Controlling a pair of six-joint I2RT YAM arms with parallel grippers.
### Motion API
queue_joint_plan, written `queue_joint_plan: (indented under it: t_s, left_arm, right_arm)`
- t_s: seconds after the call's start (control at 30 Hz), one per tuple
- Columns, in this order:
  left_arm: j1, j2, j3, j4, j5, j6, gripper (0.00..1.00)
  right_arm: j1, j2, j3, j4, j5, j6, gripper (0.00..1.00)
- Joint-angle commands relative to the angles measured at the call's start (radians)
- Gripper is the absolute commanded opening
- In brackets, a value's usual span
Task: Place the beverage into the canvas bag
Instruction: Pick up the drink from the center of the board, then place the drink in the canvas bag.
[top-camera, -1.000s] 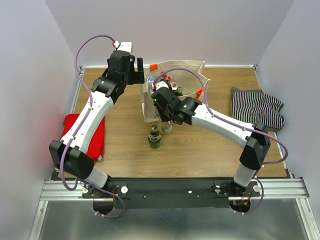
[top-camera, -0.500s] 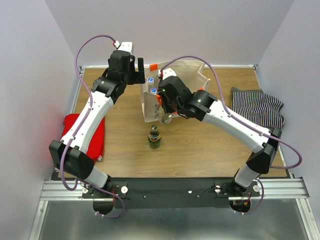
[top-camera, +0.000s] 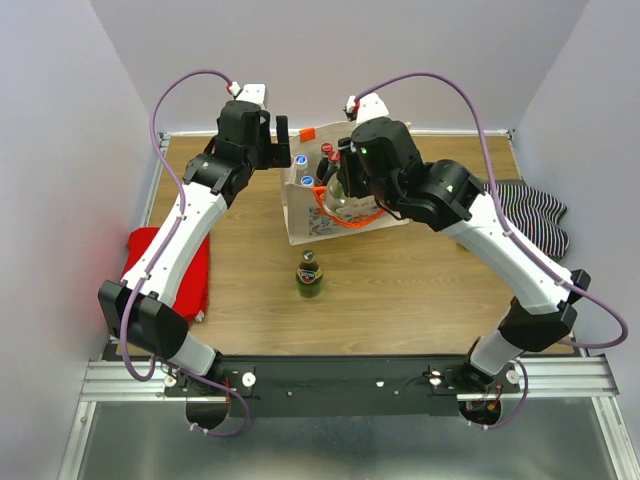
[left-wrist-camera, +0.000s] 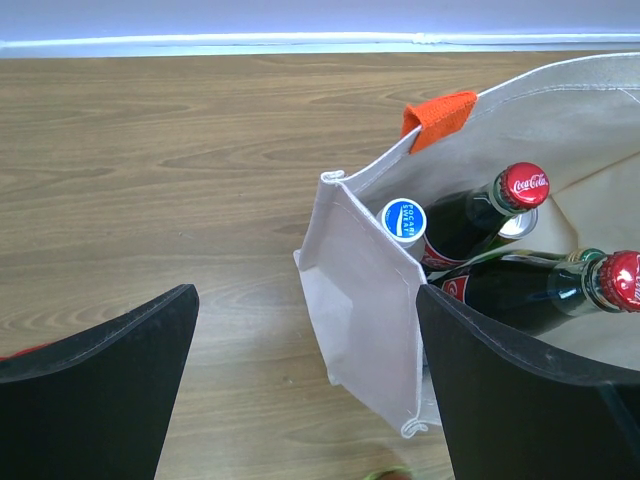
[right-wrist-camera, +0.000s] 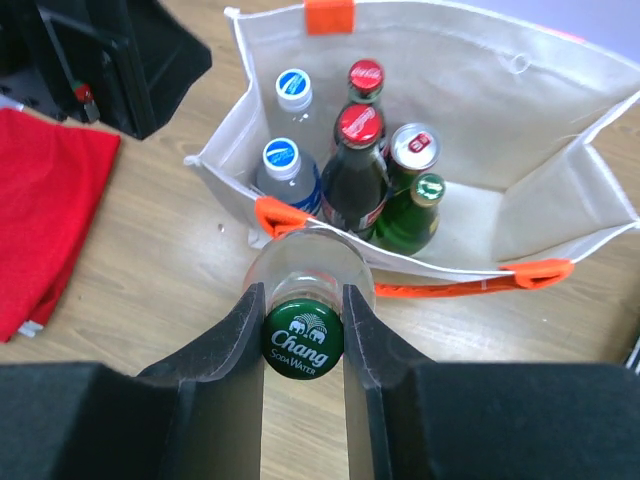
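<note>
The beverage (right-wrist-camera: 303, 338) is a clear glass bottle with a green "Chang Soda Water" cap. My right gripper (right-wrist-camera: 303, 330) is shut on its neck and holds it upright in the air. In the top view the beverage (top-camera: 337, 203) hangs over the near rim of the canvas bag (top-camera: 300, 226), beside an orange handle. Several bottles and a can stand in the left half of the canvas bag (right-wrist-camera: 480, 100). At the bag's far left corner my left gripper (top-camera: 277, 140) is open. In the left wrist view that corner of the canvas bag (left-wrist-camera: 360, 300) lies between the fingers of my left gripper (left-wrist-camera: 305, 390).
A green bottle (top-camera: 310, 274) stands on the wooden table in front of the bag. A red cloth (top-camera: 170, 265) lies at the left edge, partly under the left arm. A striped cloth (top-camera: 520, 215) lies at the right edge.
My right arm has lifted the clear bottle from the table in front of the bag, up and back over the bag's near rim. The left arm has not moved.
</note>
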Motion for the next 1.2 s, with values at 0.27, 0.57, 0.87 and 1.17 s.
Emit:
queue_joint_plan:
  t_s: [0.27,0.57,0.87,1.17]
  left_arm:
    - [0.007,-0.010,0.000,0.018,0.109,0.019,0.99]
    - [0.007,0.022,-0.006,0.007,0.178,0.014,0.99]
    - [0.007,0.085,0.003,0.010,0.231,0.003,0.78]
    - [0.006,0.131,0.034,-0.014,0.244,0.014,0.56]
  right_arm:
    - [-0.003,-0.086,0.130,0.080,0.262,-0.072,0.01]
    - [-0.003,-0.097,0.146,0.172,0.419,-0.173,0.01]
    - [-0.011,-0.005,0.239,0.229,0.508,-0.222,0.01]
    - [-0.144,0.014,0.187,0.221,0.319,-0.137,0.01]
